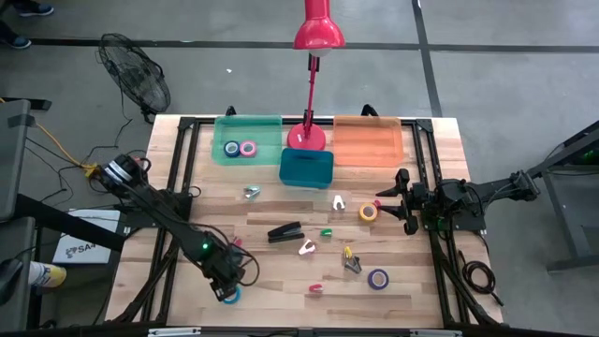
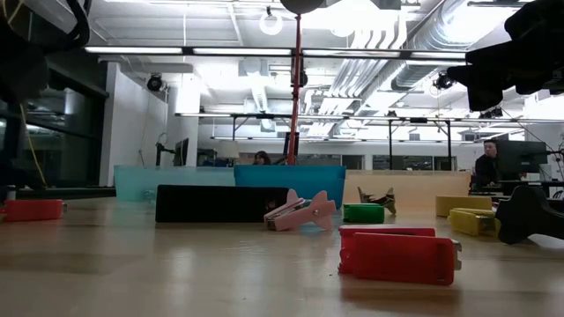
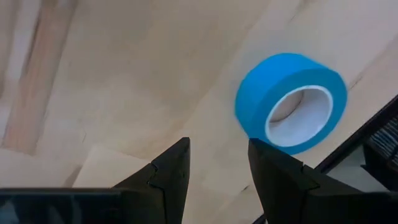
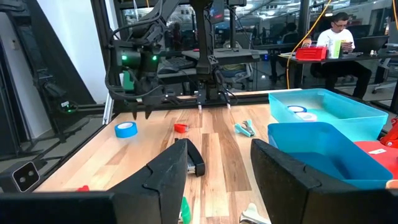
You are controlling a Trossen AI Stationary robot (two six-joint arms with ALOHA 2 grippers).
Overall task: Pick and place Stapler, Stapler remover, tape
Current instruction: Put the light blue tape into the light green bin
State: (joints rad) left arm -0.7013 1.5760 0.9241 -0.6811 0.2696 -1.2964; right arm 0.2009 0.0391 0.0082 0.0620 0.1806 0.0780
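Wooden planking forms the desk, which carries three bins along its far edge: a green bin, a teal bin and an orange bin. A red lamp stands between them.

**Step in hand.** The left gripper is at the near left corner of the desk, just beside a blue roll of tape that lies flat near the desk's edge. In the left wrist view its fingers are released, with a clear gap between them, and the roll sits ahead of and to one side of that gap, not between the fingers. Judged from this, the pick of the blue roll has not yet been made.

**Other items.**
- Two rolls, one blue and one pink, already lie in the green bin.
- A yellow roll and a purple roll remain on the desk.
- The black stapler lies near the centre, with several small staple removers scattered around it.

**Right arm.** The right gripper waits at the right side, near the yellow roll, its fingers spread and holding nothing.

**Next move.** The left gripper should shift sideways until the roll's wall lies between its fingers, descend, then clench. The roll's position near the desk edge leaves some margin; a nudge would not push it off.
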